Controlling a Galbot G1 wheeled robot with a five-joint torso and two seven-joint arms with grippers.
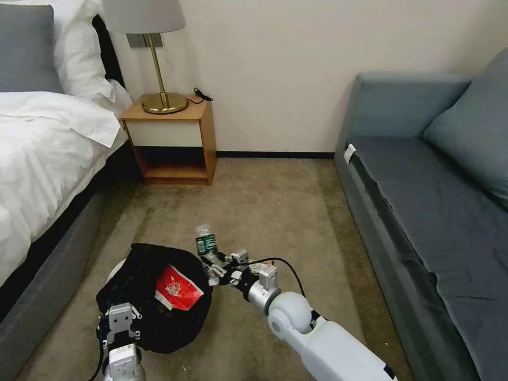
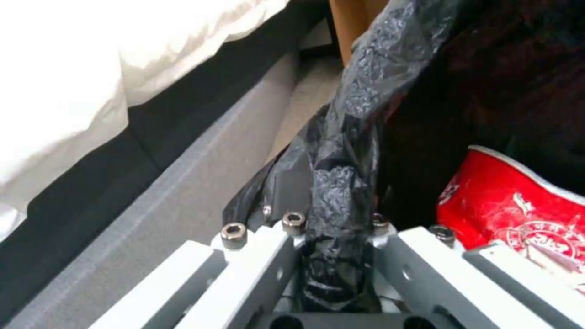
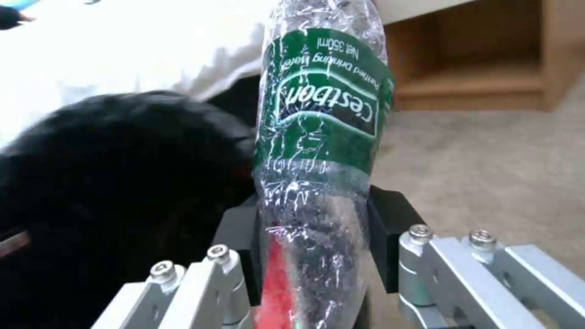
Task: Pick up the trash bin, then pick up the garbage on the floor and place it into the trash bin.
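My left gripper [image 1: 120, 317] is clamping the trash bin [image 1: 153, 296] by its near rim: white, round, lined with crinkled black plastic, above the carpet beside the bed [image 1: 47, 153]. A red-and-white packet [image 1: 177, 288] is lying inside. My right gripper [image 1: 214, 264] is grasping a clear bottle [image 1: 206, 241], green label, seemingly crumpled, at the bin's edge.

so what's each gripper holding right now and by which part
The left gripper is shut on the trash bin by its bag-covered rim. The right gripper is shut on the bottle by its lower body.
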